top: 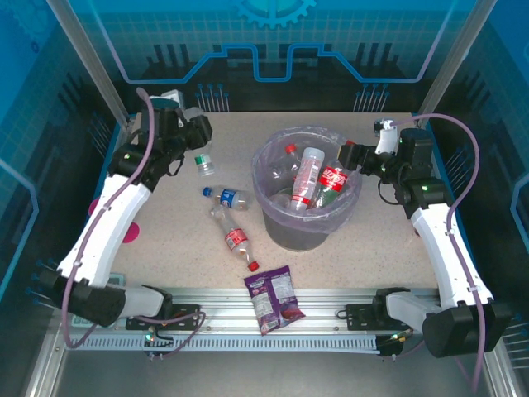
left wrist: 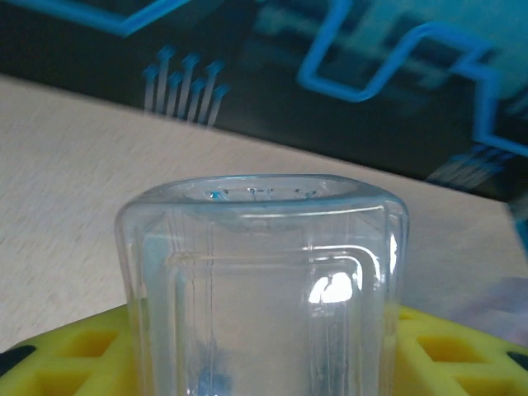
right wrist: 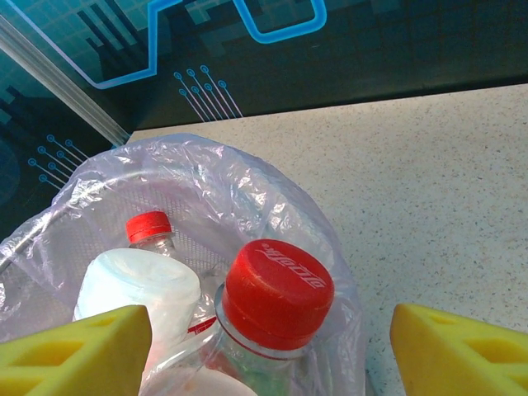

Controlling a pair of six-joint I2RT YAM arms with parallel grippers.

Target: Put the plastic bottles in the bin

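The left gripper (left wrist: 268, 351), at ten o'clock from the bin (top: 289, 236), grips a clear bottle (left wrist: 264, 247) between its yellow pads. The right gripper (top: 345, 154) hangs released at the bin's three o'clock rim, above a binned red-capped bottle (right wrist: 276, 293). A blue-labelled bottle (top: 228, 197) and a red-labelled bottle (top: 236, 239) lie at eight o'clock.

The upright grey bin (top: 285, 233) holds red-capped bottles (top: 312, 175); a blue-labelled bottle (top: 226, 197) and red-labelled bottle (top: 235, 237) lie beside it on the desk (top: 372, 248).
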